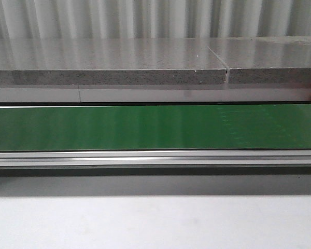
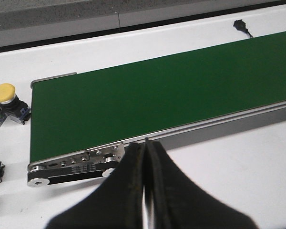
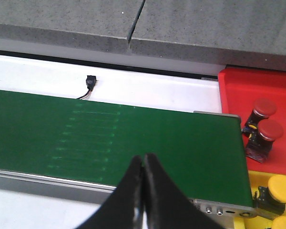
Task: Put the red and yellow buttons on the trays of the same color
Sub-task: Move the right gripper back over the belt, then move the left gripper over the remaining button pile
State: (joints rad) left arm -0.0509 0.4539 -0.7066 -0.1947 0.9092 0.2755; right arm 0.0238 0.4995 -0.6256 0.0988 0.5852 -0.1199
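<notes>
Grey stone ledge behind, green belt point(image 1: 155, 127) bare across front view. Left gripper point(image 2: 145, 157) fingers pressed together, holding nothing; yellow button point(image 2: 3, 93) waits at left edge, prob. feed stock. Right gripper point(image 3: 143, 169) likewise closed, empty; two red buttons point(image 3: 264, 117) sit in red tray point(image 3: 238, 86), yellow ones point(image 3: 279, 188) lower right, i.e. sorted.

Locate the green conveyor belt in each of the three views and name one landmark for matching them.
Front view: the green conveyor belt runs across the whole width, behind the aluminium rail.
Left wrist view: its end near the yellow button, beyond the shut left gripper.
Right wrist view: its other end beside the red tray, beyond the shut right gripper.
Shared landmark: the grey stone ledge behind the belt.
</notes>
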